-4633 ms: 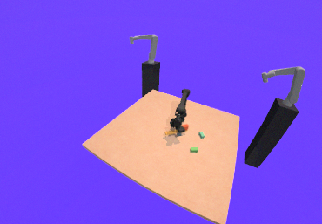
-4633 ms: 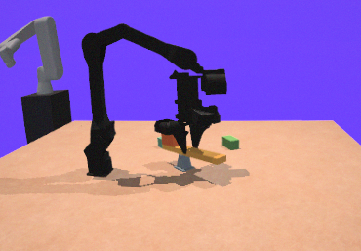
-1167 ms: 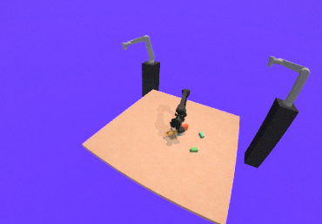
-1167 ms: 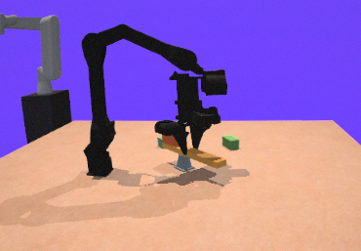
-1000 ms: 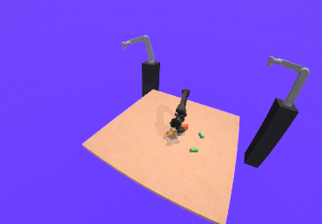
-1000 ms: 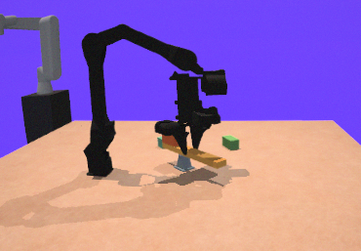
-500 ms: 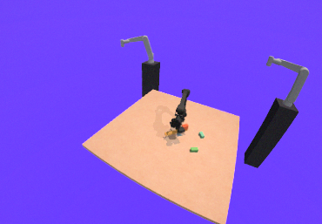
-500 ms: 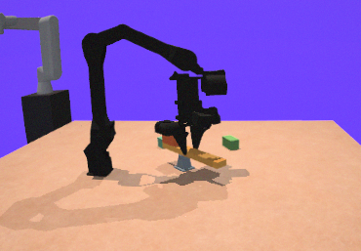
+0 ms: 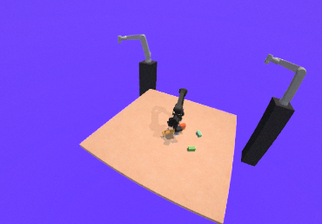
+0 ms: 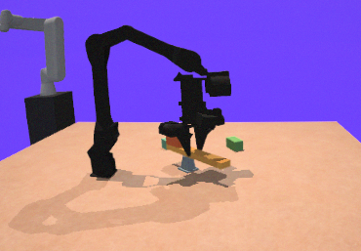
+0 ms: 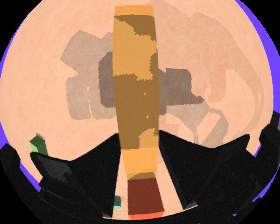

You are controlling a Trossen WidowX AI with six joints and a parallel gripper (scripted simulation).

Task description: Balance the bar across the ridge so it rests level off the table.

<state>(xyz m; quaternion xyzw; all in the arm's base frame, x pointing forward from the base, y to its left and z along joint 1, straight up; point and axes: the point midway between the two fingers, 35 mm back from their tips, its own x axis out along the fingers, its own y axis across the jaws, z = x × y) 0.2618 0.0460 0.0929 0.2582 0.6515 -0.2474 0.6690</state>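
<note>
A black gripper [image 9: 175, 129] [image 10: 194, 153] [image 11: 139, 136] brackets an orange bar [image 9: 166, 132] [image 10: 217, 159] [image 11: 136, 50] over a blue-grey ridge [image 9: 176, 133] [image 10: 187, 165], the bar's near-right end off the table [image 9: 130, 156] [image 10: 293, 214] [image 11: 31, 90] and a red block [image 9: 183, 125] [image 10: 173, 142] [image 11: 145, 197] at its far-left end. A sound release would part the fingers evenly and slowly, without nudging the bar, then rise straight. The fingers stand partly open, close against both sides; whether they grip or merely flank it cannot be told.

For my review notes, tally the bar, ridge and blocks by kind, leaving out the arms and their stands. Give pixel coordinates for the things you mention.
Bar [image 9: 166, 132] [image 10: 220, 162] [image 11: 136, 100]: 1
Ridge [image 9: 176, 133] [image 10: 187, 165]: 1
Blocks: 3 (red block [image 9: 183, 125] [image 10: 173, 142] [image 11: 145, 197], green block [image 9: 191, 148] [image 10: 234, 145] [image 11: 39, 144], teal block [image 9: 198, 133] [image 10: 164, 144] [image 11: 117, 202])
Total: 5
</note>
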